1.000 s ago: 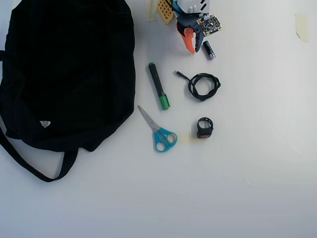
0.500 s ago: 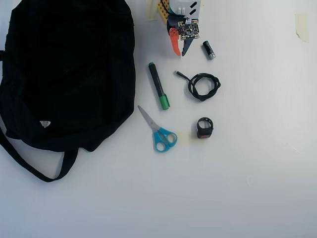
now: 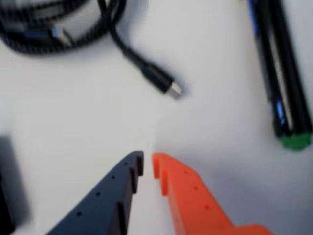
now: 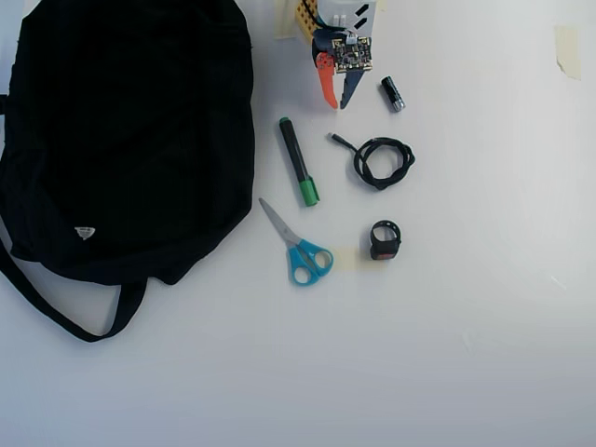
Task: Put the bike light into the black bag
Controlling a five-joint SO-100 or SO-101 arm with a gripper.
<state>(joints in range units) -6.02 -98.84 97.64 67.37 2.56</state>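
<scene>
The bike light (image 4: pixel 384 240), a small black block with a loop and a red edge, lies on the white table right of the scissors; the wrist view does not show it. The black bag (image 4: pixel 130 130) fills the left of the overhead view, its strap (image 4: pixel 56 312) trailing below. My gripper (image 4: pixel 337 104) hangs at the top centre, far above the bike light, pointing down between the marker and the cable. In the wrist view my gripper (image 3: pixel 147 161) has its orange and dark blue fingers nearly touching, with nothing between them.
A green-capped black marker (image 4: pixel 298 161) (image 3: pixel 286 73) and blue scissors (image 4: pixel 300 247) lie to the left, and a coiled black cable (image 4: pixel 380 160) (image 3: pixel 146 71) lies between gripper and light. A short black cylinder (image 4: pixel 392 93) sits right of the gripper. Tape (image 4: pixel 566 48) marks the top right.
The gripper has swung left in the overhead view, away from the short cylinder, and now points straight down the table. Nothing on the table has moved.
</scene>
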